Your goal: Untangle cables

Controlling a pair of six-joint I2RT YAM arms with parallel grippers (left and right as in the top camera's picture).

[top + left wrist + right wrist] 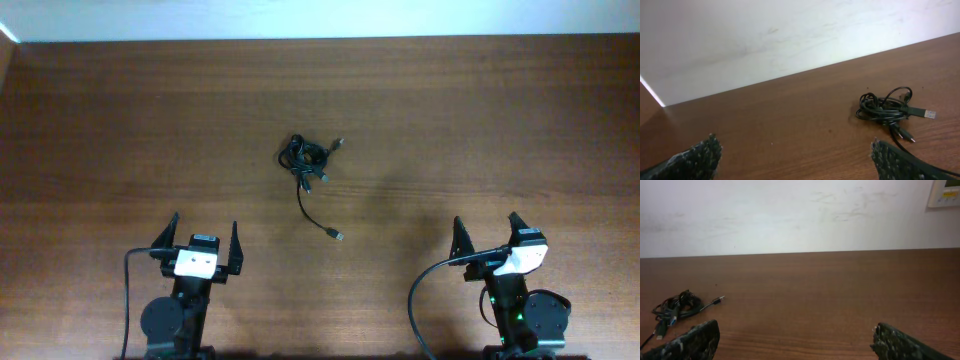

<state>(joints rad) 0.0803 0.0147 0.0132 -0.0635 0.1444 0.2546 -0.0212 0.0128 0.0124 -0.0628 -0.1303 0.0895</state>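
The task appears to be sitting at its opening step. The cables [308, 155] are lying bunched in a small knot on the wooden table [520, 110], near its middle, and neither arm is touching them. The left gripper [204, 232] is hovering at the near edge with its two fingers standing wide apart and gripping nothing. The right gripper [485, 228] is doing likewise on the other side, spread and empty. Both are sitting well apart from the bundle, with the left one somewhat closer.

The cords are thin, black and limp, coiling into tight overlapping loops. One loose strand [316, 210] is trailing out of the knot toward the robot and ending in a small grey plug [337, 235]. In the left wrist view a flat silver USB plug [929, 114] is poking out of the bundle's right side. In the right wrist view a slim connector tip [720, 300] is jutting from it. The tabletop is showing a matte brown grain, and the finger pads [700, 157] are looking dark and knobbly.

The next move is probably calling for one arm to reach forward and pinch the trailing strand or a plug end low against the wood. The other arm would be pinning the knot, since such light cords would likely be dragging along as one clump.
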